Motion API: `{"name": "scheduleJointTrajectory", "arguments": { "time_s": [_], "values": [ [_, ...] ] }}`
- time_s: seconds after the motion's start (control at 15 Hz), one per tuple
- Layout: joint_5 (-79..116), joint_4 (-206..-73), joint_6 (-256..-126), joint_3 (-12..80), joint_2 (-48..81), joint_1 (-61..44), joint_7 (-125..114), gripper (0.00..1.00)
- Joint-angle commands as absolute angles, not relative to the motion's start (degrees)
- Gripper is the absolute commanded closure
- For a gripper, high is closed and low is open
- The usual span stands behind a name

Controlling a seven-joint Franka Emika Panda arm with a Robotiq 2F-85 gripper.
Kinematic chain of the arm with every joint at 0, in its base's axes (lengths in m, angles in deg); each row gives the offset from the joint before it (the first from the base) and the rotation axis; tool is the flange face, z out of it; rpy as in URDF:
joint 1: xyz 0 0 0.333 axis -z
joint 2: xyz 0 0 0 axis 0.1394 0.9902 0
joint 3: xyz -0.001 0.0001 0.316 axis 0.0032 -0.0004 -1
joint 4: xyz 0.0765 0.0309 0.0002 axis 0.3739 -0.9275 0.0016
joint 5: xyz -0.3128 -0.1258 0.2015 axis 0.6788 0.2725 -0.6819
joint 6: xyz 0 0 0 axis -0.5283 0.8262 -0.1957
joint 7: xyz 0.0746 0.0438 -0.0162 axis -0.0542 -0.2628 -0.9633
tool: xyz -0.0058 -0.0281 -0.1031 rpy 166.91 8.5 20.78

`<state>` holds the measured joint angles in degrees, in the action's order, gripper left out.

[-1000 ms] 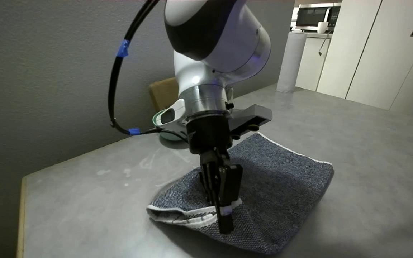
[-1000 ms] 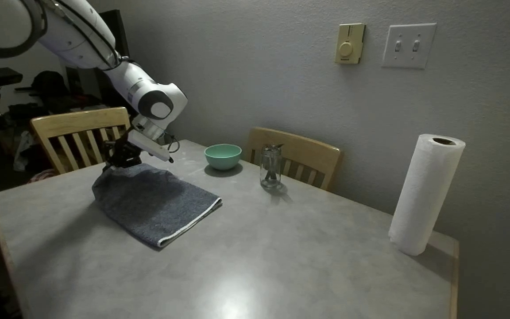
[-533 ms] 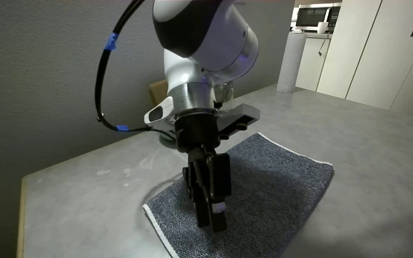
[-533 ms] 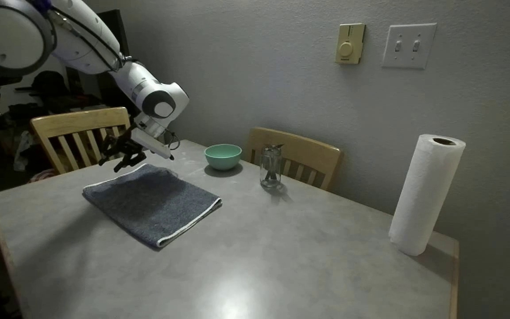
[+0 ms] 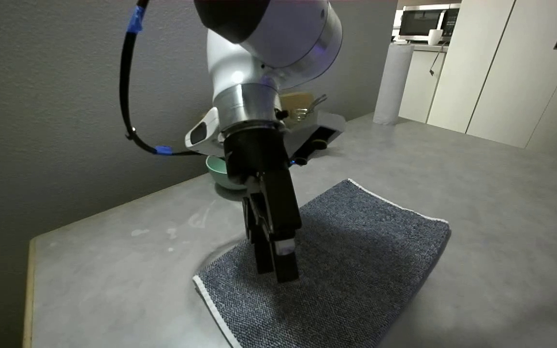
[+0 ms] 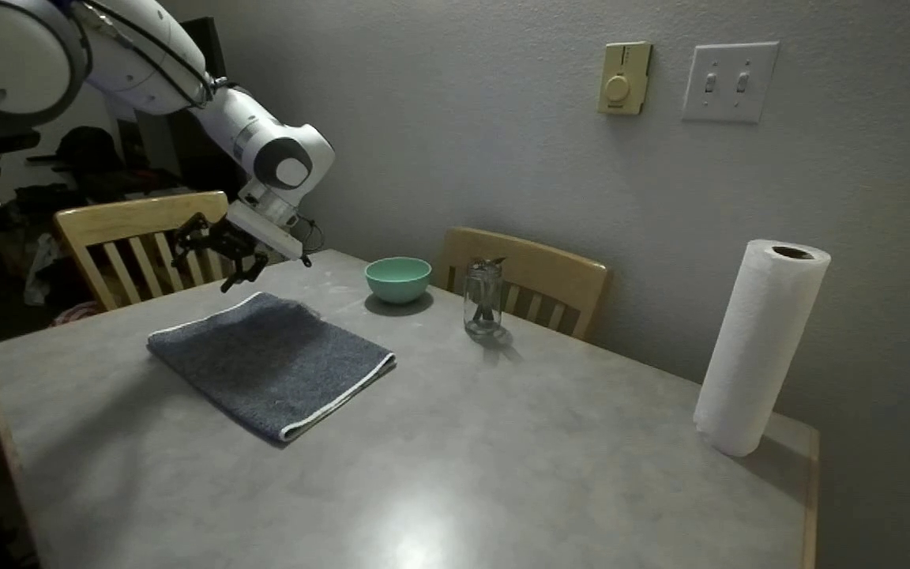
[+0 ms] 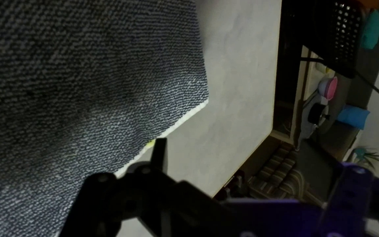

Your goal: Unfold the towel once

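Note:
The towel (image 6: 273, 363) lies flat on the table, a dark blue-grey cloth with a white hem along opposite edges, its layers stacked at the near hem. In an exterior view, its near-left hemmed corner reaches the front of the towel (image 5: 351, 256). My gripper (image 6: 202, 273) is above the table by the towel's far hemmed edge, fingers spread wide with nothing between them. The wrist view has the towel (image 7: 77, 82) filling the left half, with one black finger (image 7: 159, 154) in front of its white hem; the opposite fingertip is not discernible there.
A green bowl (image 6: 397, 278) and a glass jar (image 6: 483, 300) with utensils stand by the wall side. A paper towel roll (image 6: 759, 348) is at the far table end. Wooden chairs (image 6: 143, 209) surround the table (image 6: 542, 442).
My gripper has opened and released the towel's raised edge, which dropped flat with its white hem outward. After that the arm rose away from the cloth.

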<state>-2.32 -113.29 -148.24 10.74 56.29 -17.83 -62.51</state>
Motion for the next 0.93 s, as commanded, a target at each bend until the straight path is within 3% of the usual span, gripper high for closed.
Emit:
{"name": "scheduleJointTrajectory", "arguments": {
  "time_s": [0.0, 0.87],
  "values": [
    [-1.1, -116.7, -147.1, 12.8, 51.7, -18.2, -55.1, 0.0],
    [4.9, -121.2, -145.5, 16.0, 39.4, -21.5, -21.4, 0.0]
  ]
}}
